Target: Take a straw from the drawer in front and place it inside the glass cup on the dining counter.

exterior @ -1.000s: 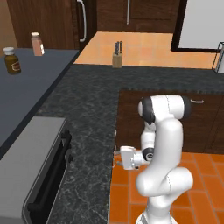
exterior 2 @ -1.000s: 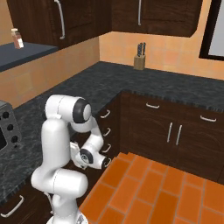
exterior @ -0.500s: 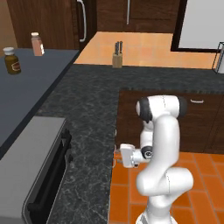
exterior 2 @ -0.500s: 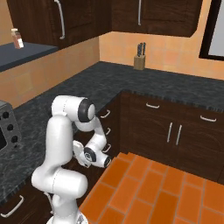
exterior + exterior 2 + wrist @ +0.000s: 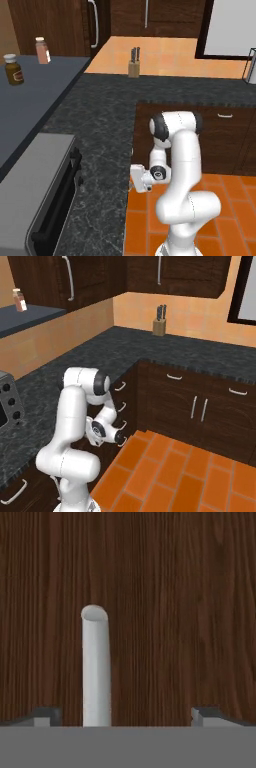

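The two-finger gripper, jaws spread and empty, faces the dark-brown wooden drawer, whose curved silver handle at eleven o'clock looks rigid, slick, best pinched mid-bar; the straw presumably lies inside.

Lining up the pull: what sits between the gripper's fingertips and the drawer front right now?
In the hand view, the silver handle rises between the two fingertips, just off the left one. Around it shows bare dark wood of the drawer; the gripper stands open.
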Controlling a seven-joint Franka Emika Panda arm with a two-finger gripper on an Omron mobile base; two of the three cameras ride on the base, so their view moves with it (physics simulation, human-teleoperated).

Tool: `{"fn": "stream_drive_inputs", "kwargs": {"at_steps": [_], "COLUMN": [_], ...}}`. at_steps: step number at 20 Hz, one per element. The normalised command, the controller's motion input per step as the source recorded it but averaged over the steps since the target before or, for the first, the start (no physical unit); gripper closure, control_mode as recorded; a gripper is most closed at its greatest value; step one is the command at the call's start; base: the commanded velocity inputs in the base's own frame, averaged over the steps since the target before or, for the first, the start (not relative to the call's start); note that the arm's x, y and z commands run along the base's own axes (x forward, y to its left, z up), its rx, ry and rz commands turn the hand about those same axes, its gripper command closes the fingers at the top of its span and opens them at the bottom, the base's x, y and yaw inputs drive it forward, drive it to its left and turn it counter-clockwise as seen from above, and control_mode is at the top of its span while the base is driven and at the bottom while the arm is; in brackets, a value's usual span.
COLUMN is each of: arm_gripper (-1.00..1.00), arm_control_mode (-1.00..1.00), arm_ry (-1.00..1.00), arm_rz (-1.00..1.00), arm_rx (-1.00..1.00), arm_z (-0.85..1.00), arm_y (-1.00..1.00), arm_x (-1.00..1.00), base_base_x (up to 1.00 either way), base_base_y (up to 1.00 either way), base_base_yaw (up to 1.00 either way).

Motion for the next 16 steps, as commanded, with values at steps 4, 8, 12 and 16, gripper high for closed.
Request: {"fn": "stream_drive_inputs", "kwargs": {"at_steps": [4, 8, 12, 16], "arm_gripper": [-1.0, 1.0, 1.0, 1.0], "arm_control_mode": [-1.0, -1.0, -1.0, -1.0], "arm_ry": [0.1, 0.04, 0.0, 0.0], "arm_rz": [0.0, 0.0, 0.0, 0.0], "arm_rx": [-0.02, 0.0, 0.0, 0.0], "arm_z": [-0.47, -0.29, -0.01, 0.02], "arm_y": [0.31, 0.39, 0.03, -0.24], "arm_x": [0.36, 0.1, -0.04, -0.21], "base_base_x": [0.0, 0.0, 0.0, 0.0], "base_base_y": [0.0, 0.0, 0.0, 0.0], "base_base_yaw": [0.0, 0.0, 0.0, 0.0]}}
